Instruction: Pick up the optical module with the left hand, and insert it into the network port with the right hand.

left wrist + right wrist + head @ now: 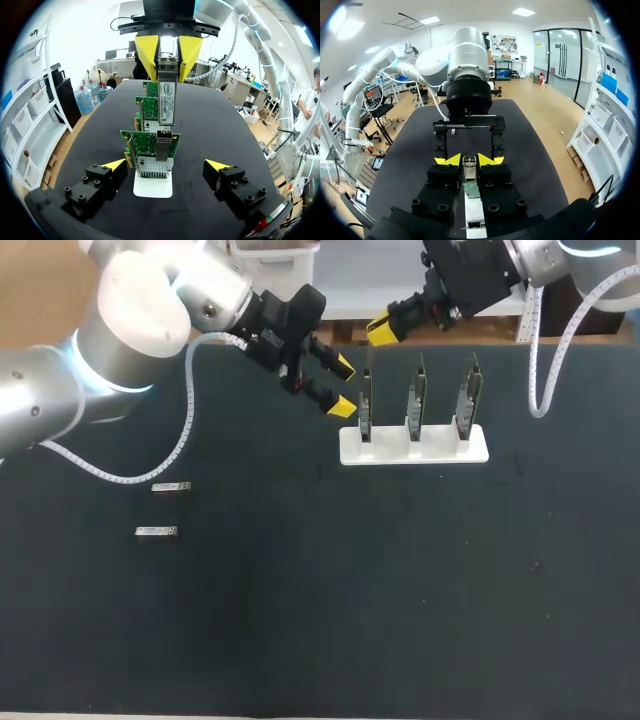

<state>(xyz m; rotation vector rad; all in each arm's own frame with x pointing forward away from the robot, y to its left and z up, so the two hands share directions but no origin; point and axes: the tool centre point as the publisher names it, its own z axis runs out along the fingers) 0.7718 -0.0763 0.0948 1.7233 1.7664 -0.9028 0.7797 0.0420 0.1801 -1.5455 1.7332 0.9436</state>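
Note:
My right gripper (381, 332) is shut on a silver optical module (166, 95), held upright above the leftmost network card (366, 408). In the left wrist view the module hangs just over that card's metal port (163, 145). The right wrist view shows the module (469, 169) pinched between the yellow fingertips (448, 160) of the right gripper (469, 161), with the card (471, 190) under it. My left gripper (341, 387) stands open and empty just left of the cards, level with them. Its fingers (114, 165) point toward the white stand (153, 186).
Three green network cards stand in a row on the white stand (413, 445) at the back middle. Two more silver modules (171, 487) (156, 532) lie on the black table at the left. My left arm's white cable loops over the table near them.

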